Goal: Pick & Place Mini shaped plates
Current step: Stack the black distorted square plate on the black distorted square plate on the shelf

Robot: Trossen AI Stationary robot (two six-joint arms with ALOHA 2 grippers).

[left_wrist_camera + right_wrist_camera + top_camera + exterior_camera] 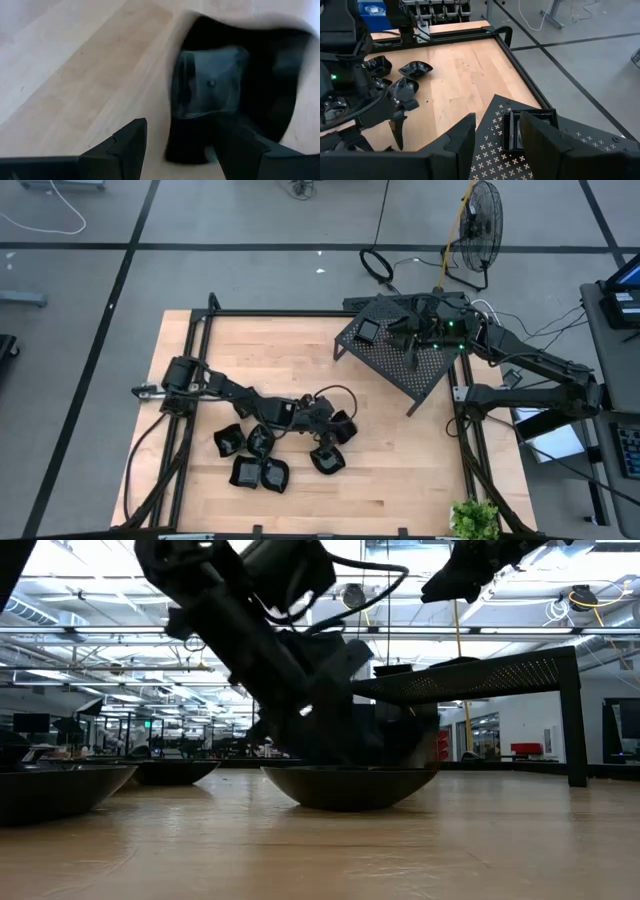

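Several mini shaped plates, small glossy black dishes, lie on the wooden table in a loose cluster (pixel 258 458). My left gripper (pixel 335 423) hangs open low over the rightmost of them. One plate with a squared inner floor (pixel 220 80) lies just ahead of this gripper (pixel 177 130). One finger is over the plate's near rim and the other is over bare wood. Whether either touches, I cannot tell. A square plate (pixel 527 127) rests flat on the perforated black rack (pixel 420 365) at the far right. My right gripper (pixel 497 122) is open above the rack, just to the right of that plate.
A black tube frame (pixel 300 313) runs around the table. The rack stands on legs at the back right (pixel 470 675). A green plant (pixel 475 518) sits at the near right corner. Bare wood (pixel 400 470) lies right of the plate cluster.
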